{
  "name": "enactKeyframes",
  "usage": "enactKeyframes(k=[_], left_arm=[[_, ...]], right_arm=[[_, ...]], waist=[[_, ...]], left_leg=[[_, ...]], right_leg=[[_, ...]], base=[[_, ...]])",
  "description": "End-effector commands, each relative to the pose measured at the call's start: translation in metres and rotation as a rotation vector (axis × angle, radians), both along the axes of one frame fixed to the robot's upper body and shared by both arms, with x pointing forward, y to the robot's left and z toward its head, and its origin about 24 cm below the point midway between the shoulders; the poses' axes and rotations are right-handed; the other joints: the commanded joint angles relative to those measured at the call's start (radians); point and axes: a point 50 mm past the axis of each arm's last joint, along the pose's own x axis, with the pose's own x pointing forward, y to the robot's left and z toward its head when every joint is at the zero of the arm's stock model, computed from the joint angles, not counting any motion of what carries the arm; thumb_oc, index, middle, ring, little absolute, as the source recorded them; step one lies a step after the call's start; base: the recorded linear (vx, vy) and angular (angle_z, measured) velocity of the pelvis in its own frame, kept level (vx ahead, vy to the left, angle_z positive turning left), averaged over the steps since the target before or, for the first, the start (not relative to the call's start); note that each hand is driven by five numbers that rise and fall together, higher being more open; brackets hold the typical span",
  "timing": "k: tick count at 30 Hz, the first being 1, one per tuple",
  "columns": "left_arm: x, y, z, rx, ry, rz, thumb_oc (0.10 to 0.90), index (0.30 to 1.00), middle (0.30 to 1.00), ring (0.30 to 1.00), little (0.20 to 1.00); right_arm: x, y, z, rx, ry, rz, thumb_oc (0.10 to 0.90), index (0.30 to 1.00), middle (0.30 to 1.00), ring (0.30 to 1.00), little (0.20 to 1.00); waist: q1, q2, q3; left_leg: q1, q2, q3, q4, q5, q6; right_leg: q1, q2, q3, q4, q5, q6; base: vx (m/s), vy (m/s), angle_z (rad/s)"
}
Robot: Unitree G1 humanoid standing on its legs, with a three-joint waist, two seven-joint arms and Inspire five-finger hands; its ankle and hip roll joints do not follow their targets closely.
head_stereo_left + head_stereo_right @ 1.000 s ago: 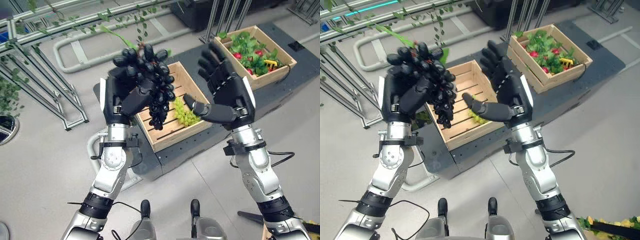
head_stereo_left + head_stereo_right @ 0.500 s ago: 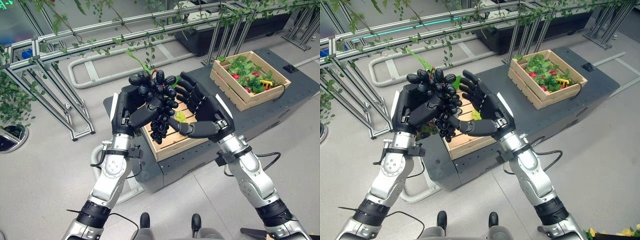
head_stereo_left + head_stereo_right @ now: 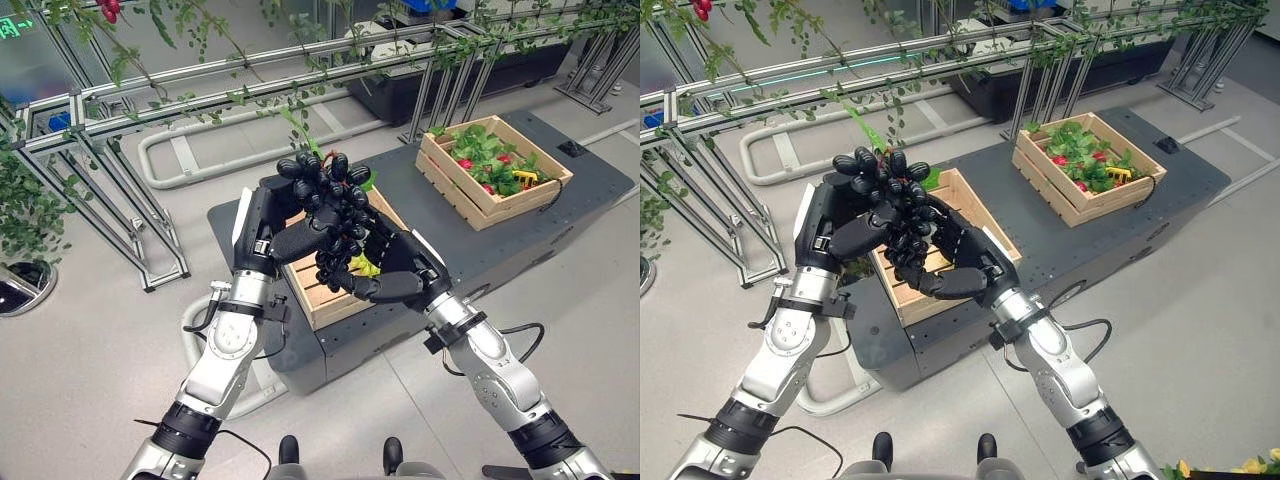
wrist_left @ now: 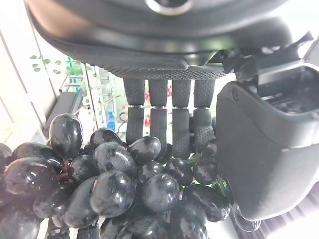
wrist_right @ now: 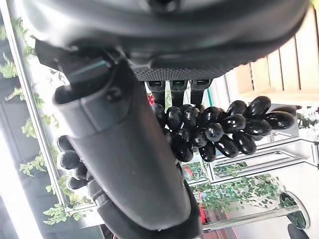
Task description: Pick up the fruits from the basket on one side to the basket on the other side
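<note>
A bunch of black grapes (image 3: 330, 212) hangs above the near wooden crate (image 3: 322, 303), and my left hand (image 3: 262, 215) is shut on its top, thumb across the front. My right hand (image 3: 408, 264) has come in from the right and lies against the bunch, fingers straight behind it and thumb stretched out under it. In the left wrist view the black grapes (image 4: 114, 184) sit between the fingers (image 4: 159, 114) and the thumb. The right wrist view shows the black grapes (image 5: 219, 127) lying against straight fingers. Green grapes (image 3: 366, 266) lie in the near crate, partly hidden by my hands.
A second wooden crate (image 3: 490, 207) with leafy greens and red fruit stands at the far right of the dark platform (image 3: 450, 235). Metal frames hung with vines (image 3: 110, 170) run along the left and back. Grey floor lies on the near side.
My right hand has closed the gap from the right and now touches the grape bunch. The left hand still holds it. The camera has pulled back and shifted.
</note>
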Motion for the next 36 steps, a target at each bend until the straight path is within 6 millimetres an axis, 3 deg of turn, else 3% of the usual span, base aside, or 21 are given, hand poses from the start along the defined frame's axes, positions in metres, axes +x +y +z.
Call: enactKeyframes(k=[1, 24, 25, 26, 27, 36], left_arm=[[-0.015, -0.014, 0.051, -0.084, -0.322, -0.131, 0.4, 0.3, 0.3, 0.3, 0.3], [-0.018, -0.043, 0.017, -0.07, -0.106, -0.353, 0.4, 0.3, 0.3, 0.3, 0.3], [-0.019, -0.044, 0.016, -0.07, -0.102, -0.356, 0.4, 0.3, 0.3, 0.3, 0.3], [-0.019, -0.045, 0.015, -0.064, -0.099, -0.362, 0.4, 0.3, 0.3, 0.3, 0.3], [-0.019, -0.045, 0.015, -0.061, -0.1, -0.363, 0.4, 0.3, 0.3, 0.3, 0.3], [-0.021, -0.043, 0.021, -0.065, -0.151, -0.359, 0.4, 0.3, 0.3, 0.3, 0.3]], right_arm=[[-0.004, 0.004, 0.016, 0.101, -0.091, 0.075, 0.8, 0.9, 0.9, 0.9, 0.9], [-0.003, 0.01, 0.017, 0.22, -0.086, 0.017, 0.8, 0.9, 0.9, 0.9, 0.9], [-0.003, 0.01, 0.017, 0.222, -0.085, 0.016, 0.722, 0.782, 0.782, 0.782, 0.782], [-0.003, 0.01, 0.017, 0.223, -0.084, 0.014, 0.477, 0.415, 0.415, 0.415, 0.415], [-0.003, 0.01, 0.017, 0.222, -0.083, 0.012, 0.4, 0.3, 0.3, 0.3, 0.3], [-0.001, 0.006, 0.015, 0.214, -0.072, -0.016, 0.4, 0.3, 0.3, 0.3, 0.3]], waist=[[0.003, 0.007, -0.146], [0.005, 0.004, -0.14], [0.004, 0.005, -0.139], [0.004, 0.005, -0.139], [0.004, 0.005, -0.139], [0.002, 0.006, -0.14]], left_leg=[[0.034, 0.024, 0.008, 0.008, -0.07, 0.004], [0.024, 0.026, 0.016, 0.008, -0.068, 0.011], [0.025, 0.026, 0.016, 0.008, -0.068, 0.011], [0.025, 0.027, 0.016, 0.008, -0.068, 0.012], [0.024, 0.027, 0.017, 0.008, -0.068, 0.011], [0.02, 0.028, 0.018, 0.008, -0.066, 0.01]], right_leg=[[0.005, -0.049, -0.015, 0.002, -0.008, 0.003], [-0.01, -0.049, -0.012, 0.002, -0.002, 0.008], [-0.01, -0.049, -0.012, 0.002, -0.001, 0.008], [-0.01, -0.049, -0.012, 0.002, -0.001, 0.008], [-0.011, -0.049, -0.012, 0.002, -0.001, 0.008], [-0.018, -0.047, -0.008, 0.002, 0.002, 0.009]], base=[[0.0, 0.0, 0.0], [0.0, 0.0, 0.0], [0.0, 0.0, 0.0], [0.0, 0.0, 0.0], [0.0, 0.0, 0.0], [0.0, 0.0, 0.0]])
